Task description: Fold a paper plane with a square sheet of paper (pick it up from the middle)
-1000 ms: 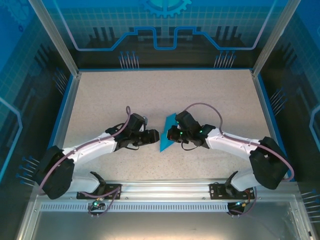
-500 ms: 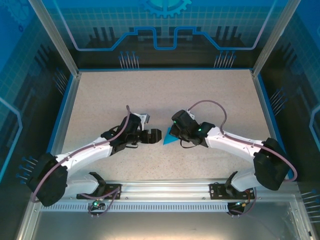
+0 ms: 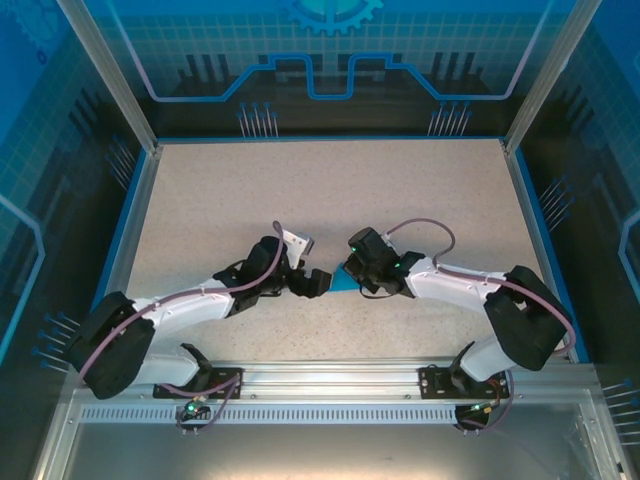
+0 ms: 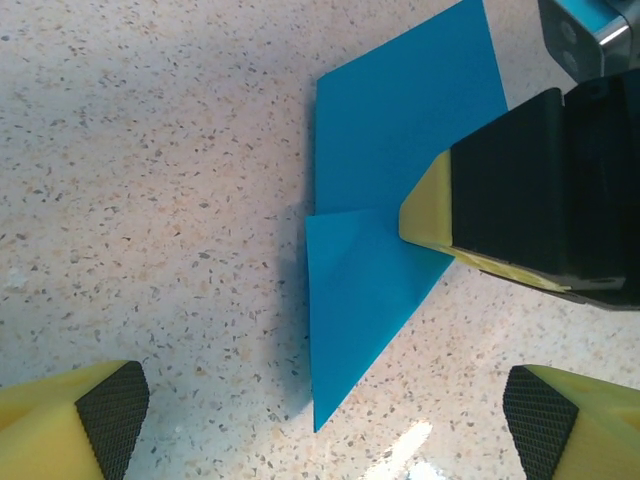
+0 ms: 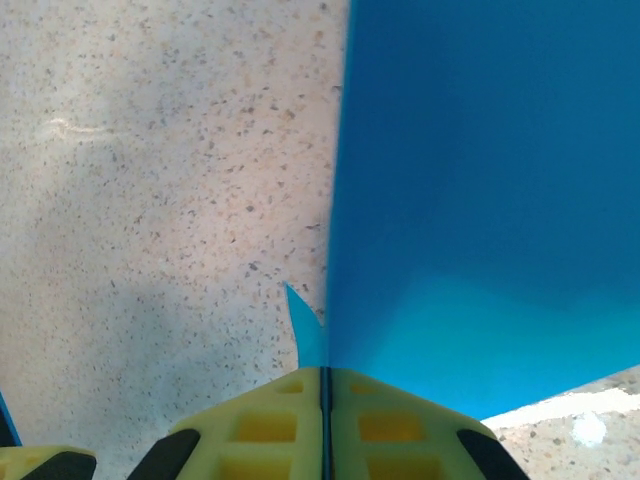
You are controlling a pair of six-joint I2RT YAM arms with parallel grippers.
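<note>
The paper plane [image 4: 385, 180] is teal-blue paper folded to a pointed dart with a triangular flap; its tip points toward the left wrist camera, just over the table. My right gripper [image 5: 323, 378] is shut on its rear edge, and one yellow finger [image 4: 425, 212] shows in the left wrist view. My left gripper [image 4: 325, 408] is open wide, its pads either side of the tip and clear of it. From above, the plane [image 3: 343, 281] shows as a small wedge between the left gripper [image 3: 318, 283] and the right gripper [image 3: 351, 272]. No flat square sheet is in view.
The speckled table [image 3: 330, 190] is ringed by a blue rim, with metal frame posts [image 3: 110, 80] at the back corners. Both arm bases sit on the rail [image 3: 330, 378] at the near edge. The two grippers are almost touching at mid-table.
The right gripper has lowered and turned the paper, so less of it shows from above. The left gripper has moved right and toward the paper, closing the gap.
</note>
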